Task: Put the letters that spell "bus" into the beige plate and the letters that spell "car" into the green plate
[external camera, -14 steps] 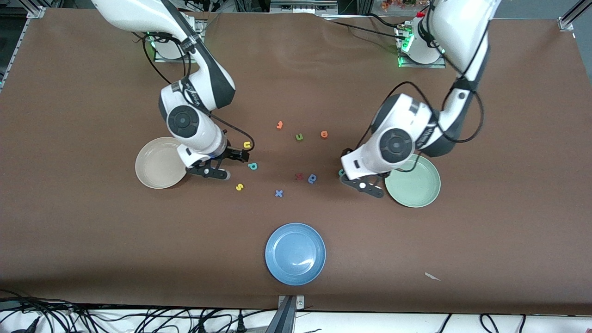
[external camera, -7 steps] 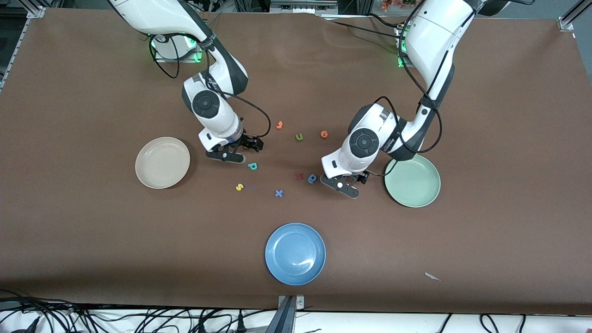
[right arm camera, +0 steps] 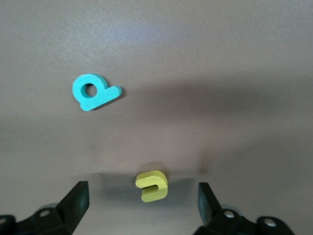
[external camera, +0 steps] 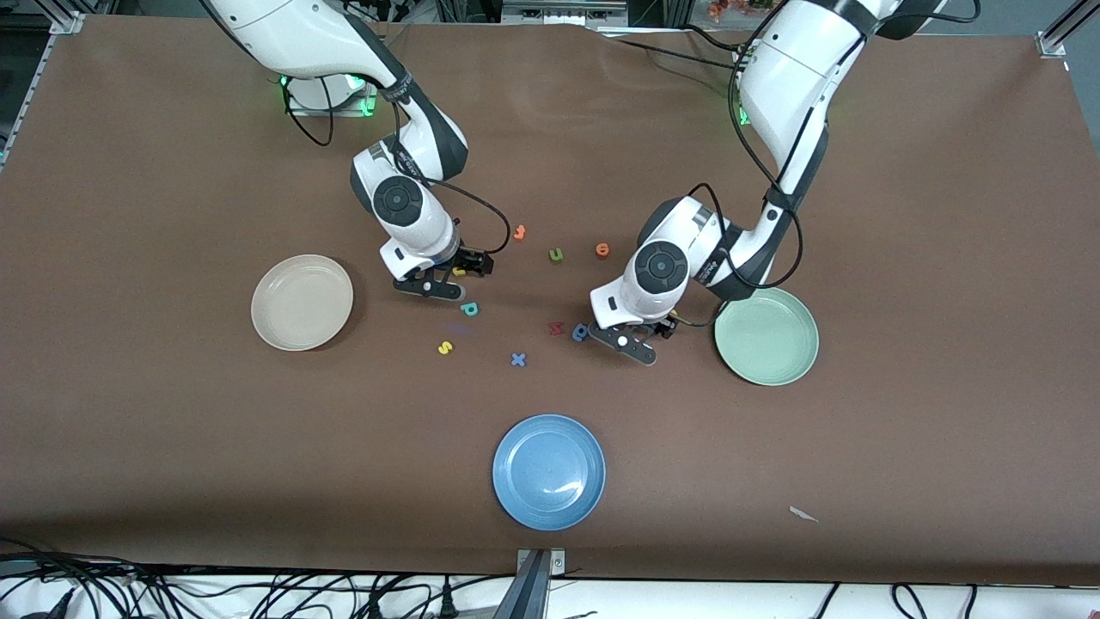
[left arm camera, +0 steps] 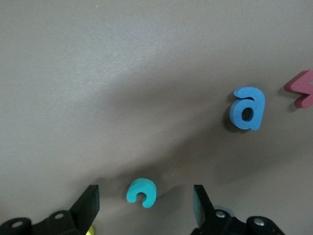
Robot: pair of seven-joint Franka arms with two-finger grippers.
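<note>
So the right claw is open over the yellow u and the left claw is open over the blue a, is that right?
Not quite. The left claw is open over the teal c, not the blue a, which lies off to one side on the table; the left wrist view shows this. The rest holds: the right claw is open over the yellow u.
</note>
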